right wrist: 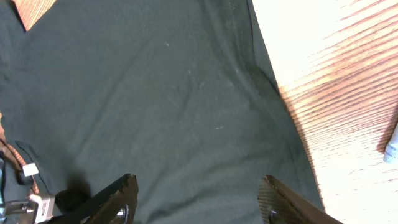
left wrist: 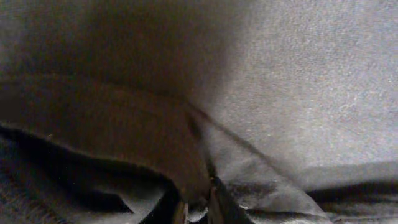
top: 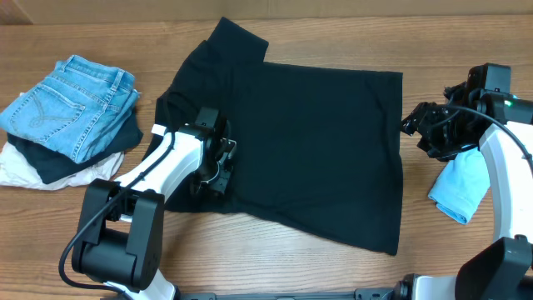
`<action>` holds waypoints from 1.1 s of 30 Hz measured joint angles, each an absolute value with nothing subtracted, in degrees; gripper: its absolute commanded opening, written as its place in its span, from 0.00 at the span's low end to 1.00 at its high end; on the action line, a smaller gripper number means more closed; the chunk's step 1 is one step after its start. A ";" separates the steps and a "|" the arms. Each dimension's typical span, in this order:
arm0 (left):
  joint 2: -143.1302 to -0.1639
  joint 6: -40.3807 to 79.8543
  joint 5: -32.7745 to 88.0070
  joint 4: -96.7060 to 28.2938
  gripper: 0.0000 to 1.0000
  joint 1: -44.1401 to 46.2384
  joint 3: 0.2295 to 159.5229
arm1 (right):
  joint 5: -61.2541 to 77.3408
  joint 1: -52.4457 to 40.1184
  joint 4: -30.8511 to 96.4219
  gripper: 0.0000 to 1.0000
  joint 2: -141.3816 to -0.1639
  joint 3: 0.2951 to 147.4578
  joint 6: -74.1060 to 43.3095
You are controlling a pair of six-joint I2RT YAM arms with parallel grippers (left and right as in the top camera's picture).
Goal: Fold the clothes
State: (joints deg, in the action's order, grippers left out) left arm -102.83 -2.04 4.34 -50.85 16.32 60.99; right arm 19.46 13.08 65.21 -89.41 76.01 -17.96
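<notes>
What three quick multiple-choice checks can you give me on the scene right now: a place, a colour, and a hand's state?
1. Where do the jeans lie in the overhead view?
A. Left of the black shirt
B. On top of the shirt
C. Right of the shirt

2. What colour is the small cloth right of the shirt?
A. Red
B. Light blue
C. Yellow

3. How is the right hand?
A. Shut on the shirt
B. Holding the jeans
C. Open and empty

Key: 1 A, the jeans sit apart, off the shirt's left side; 2 B, it shows pale blue; 3 C, its fingers stand wide apart with nothing between them.
</notes>
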 measured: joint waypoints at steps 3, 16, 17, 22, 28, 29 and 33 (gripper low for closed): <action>-102.63 -2.11 4.49 -52.45 0.08 16.32 61.39 | 19.42 13.08 65.19 0.67 -89.43 76.01 -17.98; -97.73 -2.09 2.72 -60.34 0.08 16.32 73.08 | 13.13 13.08 68.10 0.75 -89.41 70.13 -24.14; -97.73 -2.09 2.72 -60.25 0.09 16.32 73.08 | 13.15 13.08 68.03 0.70 -89.41 68.23 -24.40; -97.73 -2.09 2.72 -60.07 0.11 16.32 73.08 | 13.98 13.08 70.41 0.68 -89.41 61.14 -25.26; -97.73 -1.30 1.89 -60.77 0.49 16.32 73.17 | 14.81 13.10 69.65 0.73 -89.41 60.47 -25.39; -97.73 0.82 0.58 -63.61 0.50 16.14 73.91 | 14.85 13.08 69.60 0.73 -89.41 60.47 -25.39; -97.49 7.68 -1.52 -74.65 0.53 9.34 81.32 | 15.05 13.10 69.38 0.74 -89.41 60.36 -25.43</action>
State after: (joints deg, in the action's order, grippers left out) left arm -97.49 7.68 -1.52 -74.65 9.34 81.32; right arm 15.05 13.10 69.38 -89.41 60.36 -25.43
